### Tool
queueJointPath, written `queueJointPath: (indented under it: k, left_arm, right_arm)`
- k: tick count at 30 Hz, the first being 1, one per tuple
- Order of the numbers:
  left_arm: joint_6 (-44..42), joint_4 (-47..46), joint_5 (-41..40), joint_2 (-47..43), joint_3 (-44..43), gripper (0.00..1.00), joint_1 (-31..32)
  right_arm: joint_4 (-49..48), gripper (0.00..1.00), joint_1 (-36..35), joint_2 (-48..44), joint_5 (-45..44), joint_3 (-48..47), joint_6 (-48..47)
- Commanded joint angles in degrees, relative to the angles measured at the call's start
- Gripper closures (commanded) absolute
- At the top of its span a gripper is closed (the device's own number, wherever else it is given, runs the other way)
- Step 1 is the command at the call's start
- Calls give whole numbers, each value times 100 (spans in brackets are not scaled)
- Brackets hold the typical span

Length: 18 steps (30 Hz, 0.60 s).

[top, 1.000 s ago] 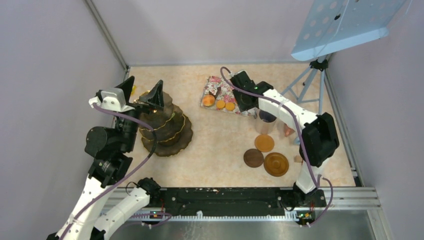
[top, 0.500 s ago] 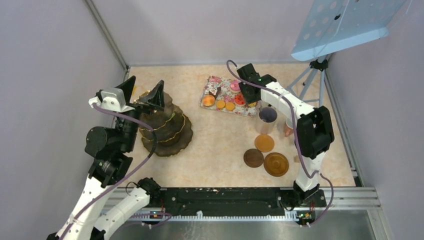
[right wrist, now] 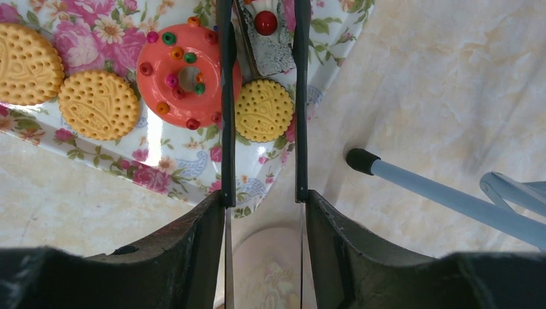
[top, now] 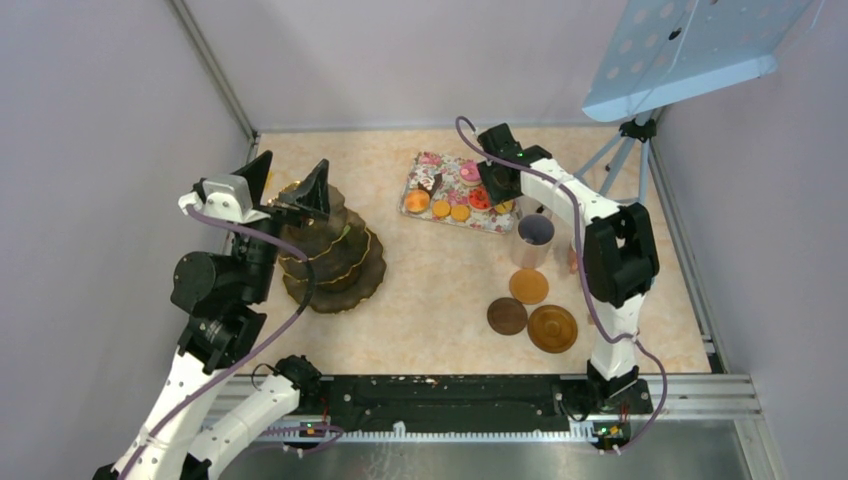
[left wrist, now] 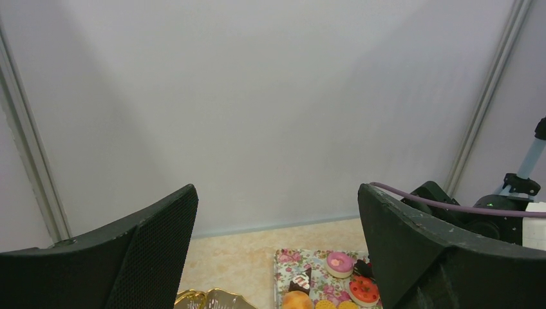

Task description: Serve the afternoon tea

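Nothing served yet: cakes [right wrist: 187, 76] and biscuits [right wrist: 98, 104] lie on the tray [right wrist: 161, 174], a mug [top: 533, 235] just beside it, as the right claw [right wrist: 263, 199] grips tongs [right wrist: 225, 96] astride the small biscuit [right wrist: 264, 110]; the left claw [top: 287, 180], well away, gapes wide and empty.

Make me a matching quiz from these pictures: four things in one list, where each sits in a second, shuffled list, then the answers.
1. coral ring doughnut with coloured beads
2. tall lilac mug
3. dark tiered stand with gold edges
4. small round yellow biscuit

A. between the black tongs' two arms
B. below the open left gripper
C. on the table beside the rose-patterned tray
D. on the tray, just outside the tongs

Pairs: 1-D, 2-C, 3-B, 4-A
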<state>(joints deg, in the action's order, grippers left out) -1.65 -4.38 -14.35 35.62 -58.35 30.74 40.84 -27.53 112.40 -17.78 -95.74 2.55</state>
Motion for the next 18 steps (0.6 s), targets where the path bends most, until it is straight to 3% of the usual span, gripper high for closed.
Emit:
queueJointPath:
  k: [1,7,18]
  left_arm:
    - [16,-274,90,74,42,1,-29]
    - [11,-274,110,98,43,1,-37]
    - [25,-282,138,111,52,1,-35]
  right_arm:
    - [-233,54,125,104,200,-304,-44]
    - [-275,57,159,186,300,-261,-22]
    - [-251,80,156,-131,336,-243,-26]
